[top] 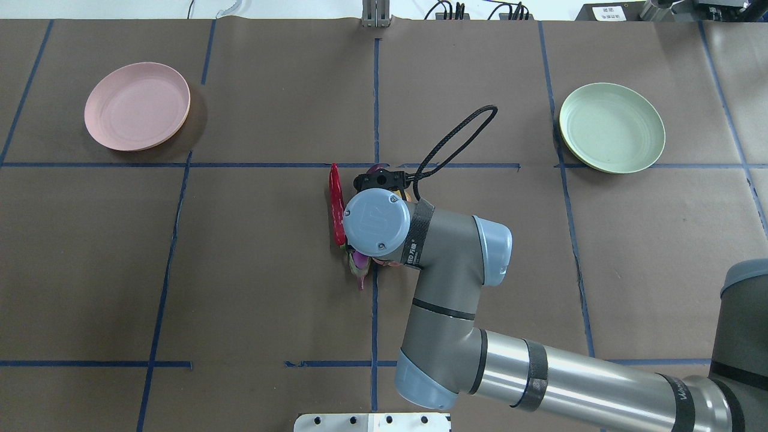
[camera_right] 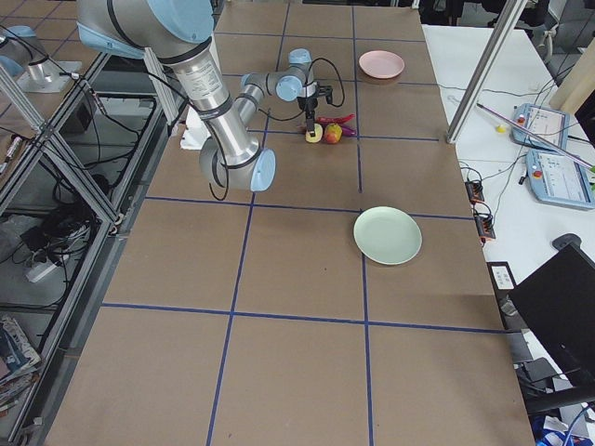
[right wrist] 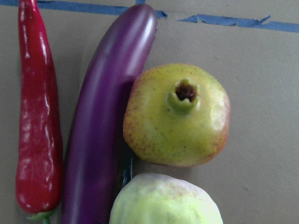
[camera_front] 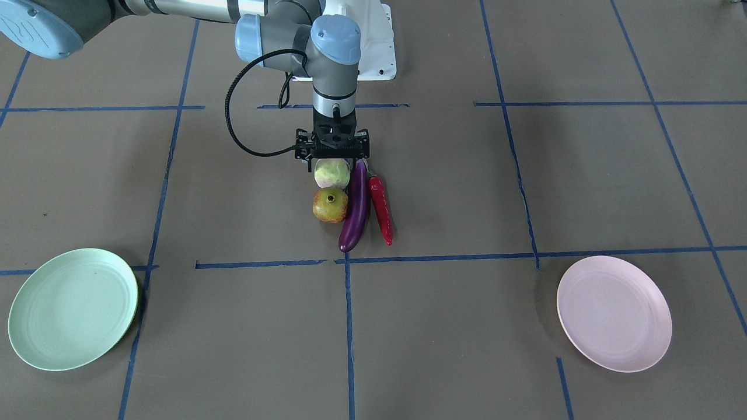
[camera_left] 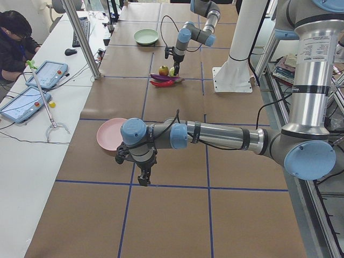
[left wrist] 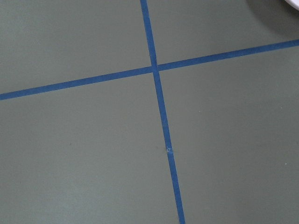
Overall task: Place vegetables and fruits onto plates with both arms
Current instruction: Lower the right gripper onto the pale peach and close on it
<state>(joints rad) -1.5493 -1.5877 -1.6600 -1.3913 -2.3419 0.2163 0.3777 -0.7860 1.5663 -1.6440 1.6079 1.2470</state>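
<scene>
Exterior front-facing, eggplant (camera_front: 355, 210) lengthwise, cap toward robot, right hand (camera_front: 334, 162) seemingly apart over pale ball (camera_front: 332, 173).

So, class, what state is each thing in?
Pale mint green round plate: empty.
Pale pink round plate: empty.
Long glossy purple eggplant: on table.
Wrinkled red chili pepper: on table.
Yellow-green crowned fruit: on table.
Pale green lumpy ball: under right gripper.
Right gripper: open.
Left gripper: open.

chili (camera_front: 381, 210) beside eggplant (camera_front: 356, 210), pomegranate (camera_front: 330, 205) on eggplant's other side, lumpy ball (camera_front: 331, 173) beside pomegranate
</scene>
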